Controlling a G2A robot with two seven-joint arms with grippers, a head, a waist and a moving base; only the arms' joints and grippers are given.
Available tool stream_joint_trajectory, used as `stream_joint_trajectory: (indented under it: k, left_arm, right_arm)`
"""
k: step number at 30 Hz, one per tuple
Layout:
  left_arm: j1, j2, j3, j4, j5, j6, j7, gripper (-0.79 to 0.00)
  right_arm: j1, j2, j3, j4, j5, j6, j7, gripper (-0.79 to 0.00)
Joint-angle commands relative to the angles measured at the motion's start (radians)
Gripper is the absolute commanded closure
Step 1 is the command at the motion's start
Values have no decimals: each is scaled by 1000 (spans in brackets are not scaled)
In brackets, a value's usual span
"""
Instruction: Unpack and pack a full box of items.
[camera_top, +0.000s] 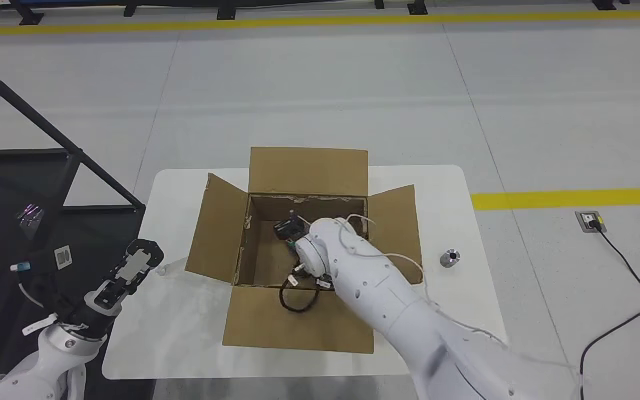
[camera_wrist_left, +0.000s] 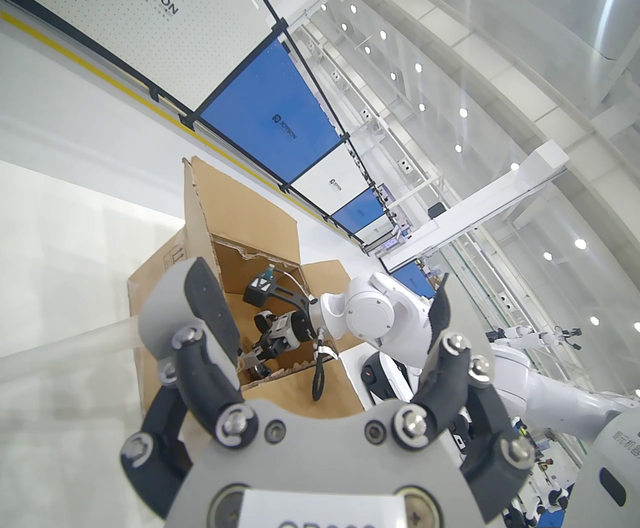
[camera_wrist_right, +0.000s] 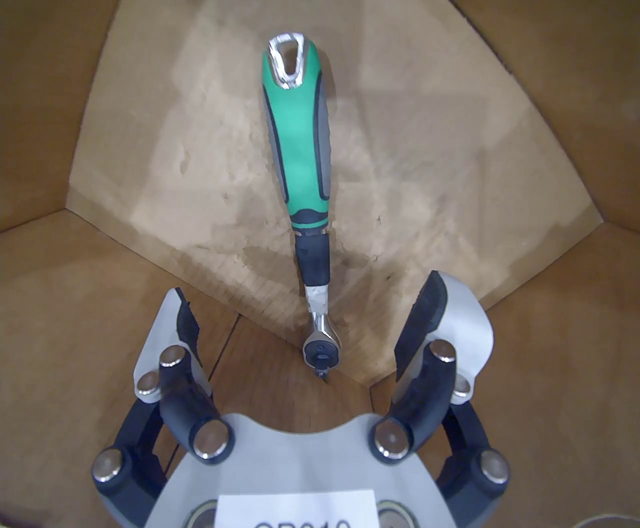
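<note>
The right arm is down inside the open cardboard box (camera_top: 305, 170), which sits in the middle of the white table (camera_top: 440, 190). A green-handled ratchet wrench (camera_wrist_right: 300, 150) lies flat on the box floor. A small metal piece (camera_top: 452, 259) stands on the table, outside the box on its right. That suggests the unpacking half of the task, at the approach to a grasp of the wrench, though the pictures alone do not settle it

The right gripper (camera_wrist_right: 306, 295) is spread wide and holds nothing. Its fingers (camera_wrist_right: 425, 310) stand either side of the wrench's metal neck and head, clear of both. The handle runs away from the gripper towards the far wall of the box

The next move likely calls for a short descent until the pads bracket the neck or the lower handle, then a firm close before lifting. The round, narrow neck may roll or slip, so a grip nearer the rubber part looks safer

The left gripper (camera_wrist_left: 320, 285) hangs over the table's left edge, well apart from the box, its fingers (camera_wrist_left: 205, 300) wide open and empty
</note>
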Motion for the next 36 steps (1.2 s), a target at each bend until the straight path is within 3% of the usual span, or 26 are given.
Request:
stream_joint_trajectory:
  k: [1,11,15,18,20,21,23,36]
  left_arm:
    - [0,0,0,0,0,0,0,-785]
    - [0,0,0,0,0,0,0,-785]
    - [0,0,0,0,0,0,0,-785]
    - [0,0,0,0,0,0,0,-785]
    - [0,0,0,0,0,0,0,-785]
    - [0,0,0,0,0,0,0,-785]
    - [0,0,0,0,0,0,0,-785]
    - [0,0,0,0,0,0,0,-785]
  right_arm:
    - [3,-16,-5,35,-1,-11,-6,-730]
    - [4,-79,-15,149,-11,-36,-59,-594]
    - [3,-94,-14,181,-18,-37,-88,-388]
    - [5,-102,-12,202,-22,-33,-104,-296]
    - [8,-105,-4,214,-13,-28,-119,-191]
    - [10,-105,-1,219,-12,-25,-126,-86]
    - [15,-107,4,228,-9,-17,-137,-9]
    - [72,-95,24,274,-26,38,-96,0]
